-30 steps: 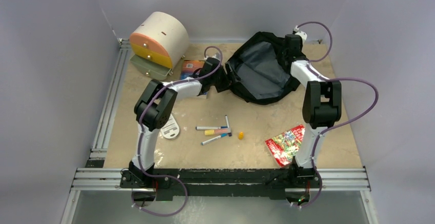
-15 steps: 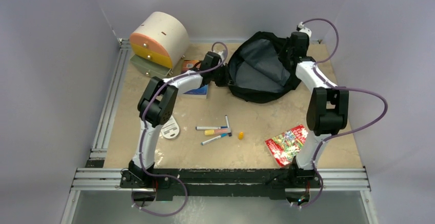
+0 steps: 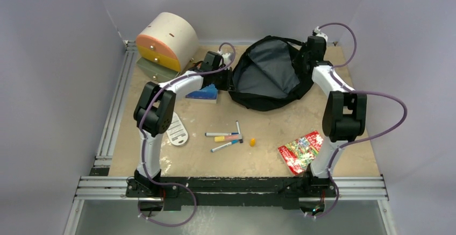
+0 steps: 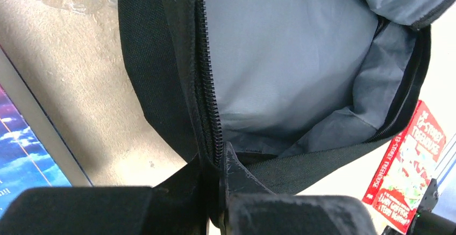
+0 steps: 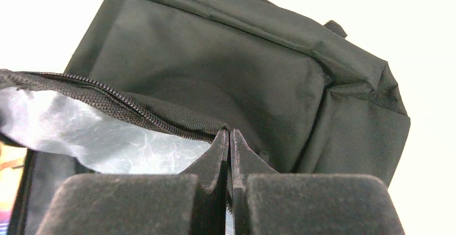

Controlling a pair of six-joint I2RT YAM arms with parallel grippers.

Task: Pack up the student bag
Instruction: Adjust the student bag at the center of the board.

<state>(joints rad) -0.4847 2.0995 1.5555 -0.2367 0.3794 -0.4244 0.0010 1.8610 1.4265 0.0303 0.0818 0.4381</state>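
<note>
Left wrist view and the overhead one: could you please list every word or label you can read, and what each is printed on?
"STOREY TREEHOUSE": white letters on the red book; the number before it and the yellow lines below are too blurred to read.
Blue book: white lettering cut off at the edge, unreadable.
White card: print too small to read.
Student bag: no text visible.

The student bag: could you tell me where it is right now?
In the top view the student bag lies open at the far side of the table, right of centre, held between the left gripper and the right gripper.
</note>
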